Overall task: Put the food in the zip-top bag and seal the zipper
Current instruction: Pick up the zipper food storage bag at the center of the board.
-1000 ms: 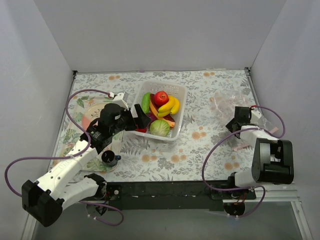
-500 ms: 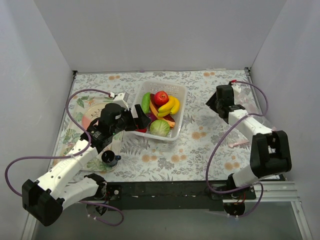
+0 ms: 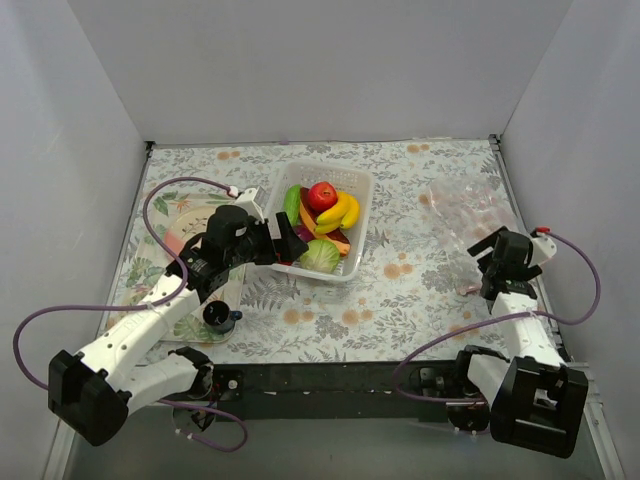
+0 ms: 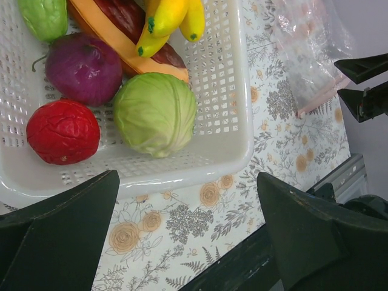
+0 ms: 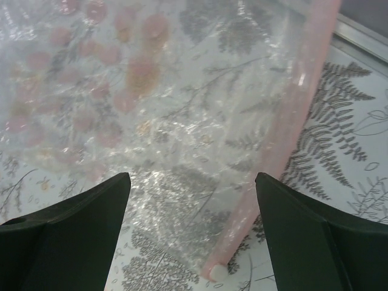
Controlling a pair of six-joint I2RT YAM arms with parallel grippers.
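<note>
Zip-top bag (image 5: 151,121) between right fingers (image 5: 60,224): clear crinkly glossy film; zipper (image 5: 291,121) smooth pink plastic. Basket (image 4: 225,121) ahead of left fingers (image 4: 54,230): glossy white slotted plastic. Desk (image 4: 182,224): matt print.

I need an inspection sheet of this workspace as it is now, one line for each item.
Surface: table, floral cloth, lying flat.
Job's things: apple, bananas, cucumber, cabbage, onion, tomato in the white basket; clear bag flat at the right, empty; pink zipper on its near edge.
Clutter: plate at the left; small dark object, kind unclear.
Grippers: left gripper open, empty, at the basket's left edge; right gripper open, empty, over the zipper.
Cables: purple cables loop over the table at both sides.
Surroundings: plain grey walls on three sides.
</note>
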